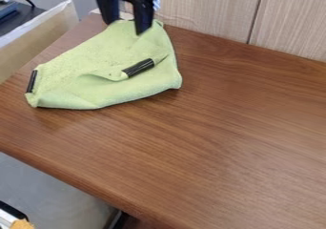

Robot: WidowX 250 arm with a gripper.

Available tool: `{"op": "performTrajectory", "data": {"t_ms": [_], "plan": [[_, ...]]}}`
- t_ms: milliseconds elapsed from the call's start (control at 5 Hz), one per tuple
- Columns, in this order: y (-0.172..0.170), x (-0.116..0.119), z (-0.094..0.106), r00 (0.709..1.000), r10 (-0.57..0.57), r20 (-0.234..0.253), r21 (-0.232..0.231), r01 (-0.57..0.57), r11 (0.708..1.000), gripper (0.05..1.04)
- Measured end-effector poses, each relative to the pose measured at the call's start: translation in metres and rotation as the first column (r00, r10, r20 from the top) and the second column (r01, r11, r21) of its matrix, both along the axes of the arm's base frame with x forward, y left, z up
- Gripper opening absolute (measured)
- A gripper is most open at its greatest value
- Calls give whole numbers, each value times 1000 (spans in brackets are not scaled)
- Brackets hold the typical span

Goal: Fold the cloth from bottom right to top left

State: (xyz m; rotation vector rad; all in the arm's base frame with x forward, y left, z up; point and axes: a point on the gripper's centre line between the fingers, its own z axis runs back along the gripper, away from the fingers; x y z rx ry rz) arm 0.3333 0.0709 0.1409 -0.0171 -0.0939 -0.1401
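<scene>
Wood-grained table before you bears, at upper left, the fuzzy green cloth, a rumpled near-triangle with a black strip at its left corner, your gripper over its top end, fingers spread, contact unclear.

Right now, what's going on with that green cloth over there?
A robot arm's black two-finger gripper hangs open over the top end of a light green cloth on a brown wooden table. The job is to fold the cloth from bottom right to top left. The cloth lies rumpled, with one black strip near its middle and another at its left end. It looks partly folded over, though I can't tell whether the gripper touches it.
</scene>
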Motion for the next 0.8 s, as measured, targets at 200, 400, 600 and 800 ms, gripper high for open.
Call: {"op": "performTrajectory", "data": {"t_ms": [200,400,600,800], "plan": [[0,0,2,1000,5,11,1,-5,1000,999],[1,0,1,1000,5,9,1,-5,1000,999],[0,0,1,1000,4,9,1,-4,1000,999],[0,0,1,1000,4,8,0,-4,1000,999]]}}
